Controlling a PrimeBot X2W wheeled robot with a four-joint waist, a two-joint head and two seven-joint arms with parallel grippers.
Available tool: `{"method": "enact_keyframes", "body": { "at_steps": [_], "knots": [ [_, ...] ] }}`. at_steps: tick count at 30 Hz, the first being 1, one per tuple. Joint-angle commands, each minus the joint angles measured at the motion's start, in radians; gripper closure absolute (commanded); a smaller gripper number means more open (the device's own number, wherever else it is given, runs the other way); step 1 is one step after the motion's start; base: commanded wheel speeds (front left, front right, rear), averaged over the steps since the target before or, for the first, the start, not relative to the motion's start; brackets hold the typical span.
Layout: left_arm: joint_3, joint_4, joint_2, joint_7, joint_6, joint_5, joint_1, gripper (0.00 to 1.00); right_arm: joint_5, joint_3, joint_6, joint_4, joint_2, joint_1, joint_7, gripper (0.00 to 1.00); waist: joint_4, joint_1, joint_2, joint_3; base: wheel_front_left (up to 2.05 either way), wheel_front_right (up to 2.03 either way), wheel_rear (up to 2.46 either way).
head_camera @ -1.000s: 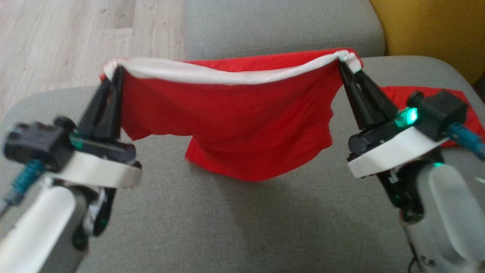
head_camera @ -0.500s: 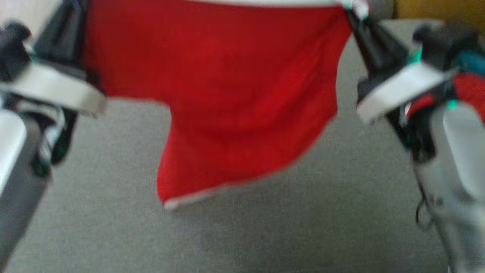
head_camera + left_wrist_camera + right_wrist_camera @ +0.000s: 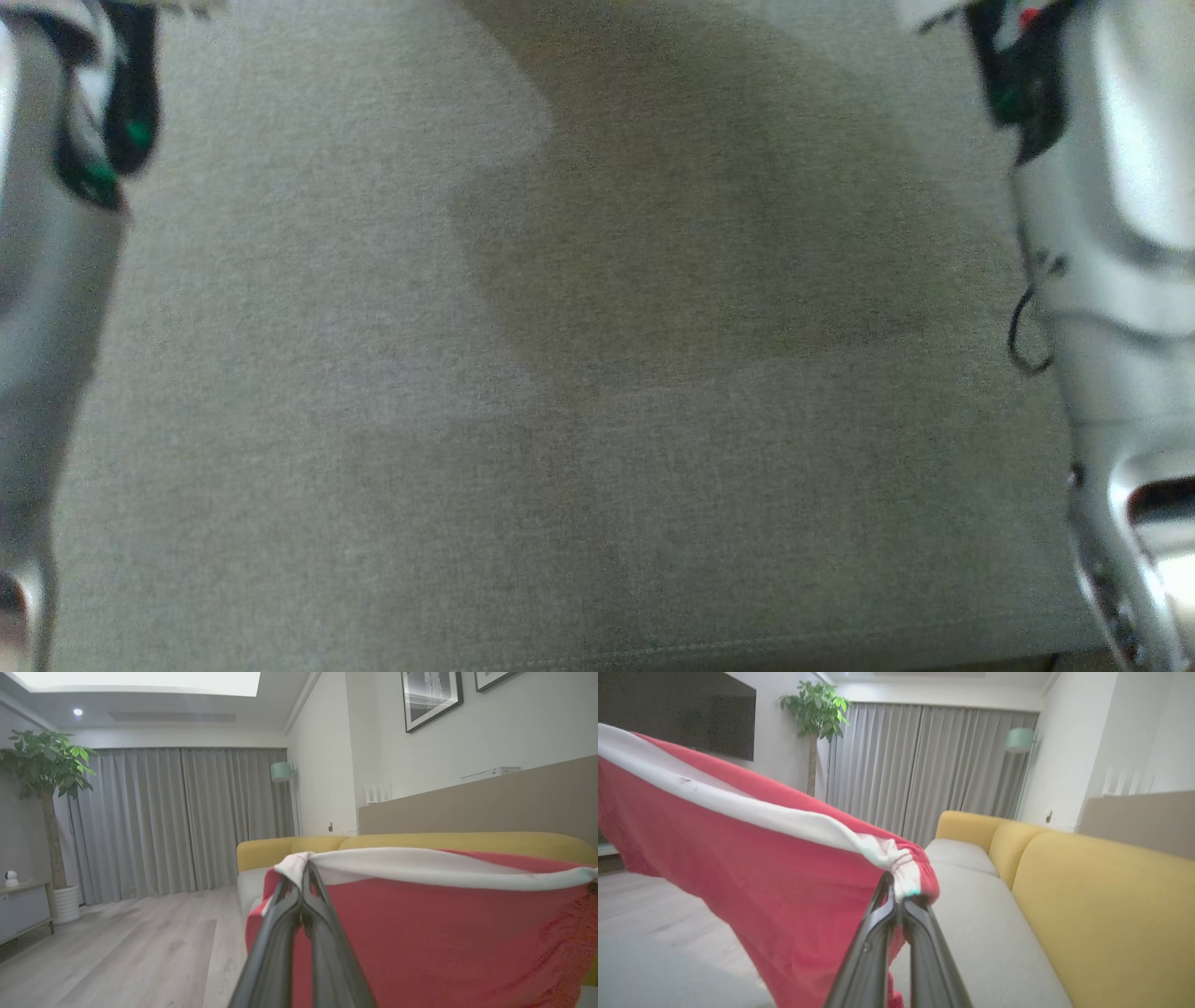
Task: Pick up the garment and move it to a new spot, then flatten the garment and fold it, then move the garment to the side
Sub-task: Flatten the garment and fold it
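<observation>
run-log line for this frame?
left gripper: shut on garment | right gripper: shut on garment | garment: hanging spread between them, above sofa

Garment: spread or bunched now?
Garment spread: left gripper and right gripper each pinch an end of its white band, red cloth hanging between.

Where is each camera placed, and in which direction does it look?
Head view: on the head, looking steeply down at the grey sofa seat; a pale forearm at each side edge.
Left wrist view: on the left wrist, looking along the shut left gripper at the red garment.
Right wrist view: on the right wrist, looking along the shut right gripper.
Both wrist views share the garment, curtains and plant.
</observation>
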Motion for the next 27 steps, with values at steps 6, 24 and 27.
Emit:
{"method": "enact_keyframes", "body": {
  "at_steps": [6,24,27],
  "knots": [
    [0.027,-0.014,0.019,-0.083,0.006,-0.048,0.192,1.00,0.009,0.072,0.003,0.075,0.035,0.154,-0.067,1.00,0.022,-0.0004,0.0001,0.005,0.00,0.00,0.00],
    [0.028,-0.414,0.044,-0.189,0.178,-0.089,0.898,1.00,0.083,0.107,0.003,-0.180,0.027,0.727,-0.082,1.00,0.026,-0.0004,0.0001,-0.208,0.00,0.00,0.00],
    [0.020,-0.508,0.055,-0.185,0.221,-0.087,1.009,1.00,0.081,0.076,0.003,-0.301,0.022,0.858,-0.038,1.00,0.025,-0.0004,0.0001,-0.255,0.00,0.00,0.00]
  ]
}}
